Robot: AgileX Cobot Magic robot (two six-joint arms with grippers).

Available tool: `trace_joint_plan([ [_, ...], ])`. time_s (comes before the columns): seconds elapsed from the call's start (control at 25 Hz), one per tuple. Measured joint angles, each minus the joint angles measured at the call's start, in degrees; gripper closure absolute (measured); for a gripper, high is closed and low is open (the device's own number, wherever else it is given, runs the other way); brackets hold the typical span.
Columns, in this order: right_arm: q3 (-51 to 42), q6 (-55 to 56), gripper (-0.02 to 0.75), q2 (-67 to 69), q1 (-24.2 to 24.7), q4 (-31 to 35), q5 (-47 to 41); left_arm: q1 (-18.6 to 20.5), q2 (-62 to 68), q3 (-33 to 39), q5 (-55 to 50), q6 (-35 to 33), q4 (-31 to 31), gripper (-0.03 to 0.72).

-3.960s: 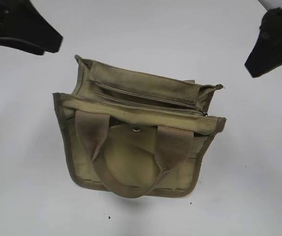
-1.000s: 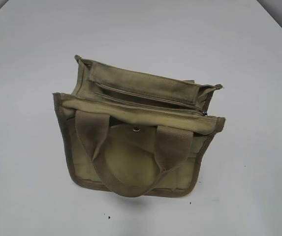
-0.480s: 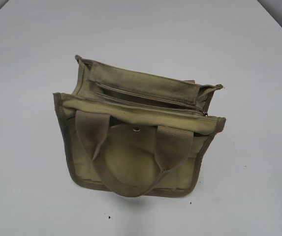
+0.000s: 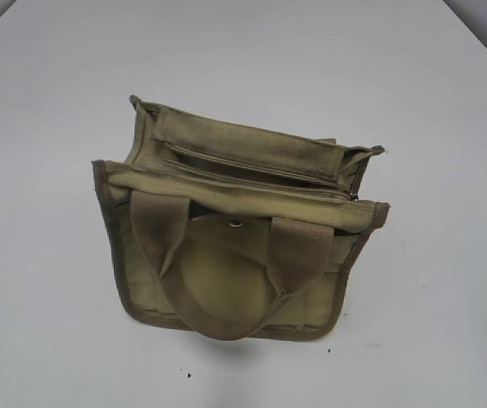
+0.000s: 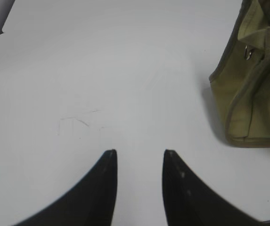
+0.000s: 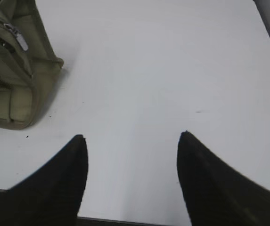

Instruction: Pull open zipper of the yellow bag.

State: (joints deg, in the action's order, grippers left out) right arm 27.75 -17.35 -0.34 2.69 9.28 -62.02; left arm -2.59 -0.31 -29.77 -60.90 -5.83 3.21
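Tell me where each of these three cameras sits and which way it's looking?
Exterior view: high in front, looking down at a slant on the bag on the white table; no part of the robot shows.
Left wrist view: on the left arm, looking along the table past the open left tool; one end of the bag shows at right.
Right wrist view: on the right arm, looking past the wider-open right tool; the bag's other end, with the zipper pull, shows at left.
Shared: all three see the bag and table.
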Motion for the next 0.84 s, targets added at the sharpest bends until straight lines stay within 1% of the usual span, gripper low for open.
trace_joint_plan([
  [0.12, 0.0, -0.02, 0.269, 0.0, -2.25, 0.06, -0.02, 0.0, 0.0, 0.0, 0.0, 0.0, 0.0, 0.431],
  [0.28, 0.0, -0.02, 0.269, 0.0, -3.5, 0.1, -0.02, 0.0, 0.0, 0.0, 0.0, 0.0, 0.0, 0.431],
  [0.84, 0.0, -0.02, 0.269, 0.0, -3.51, 0.1, -0.02, 0.06, 0.0, 0.0, 0.0, 0.0, 0.0, 0.431],
])
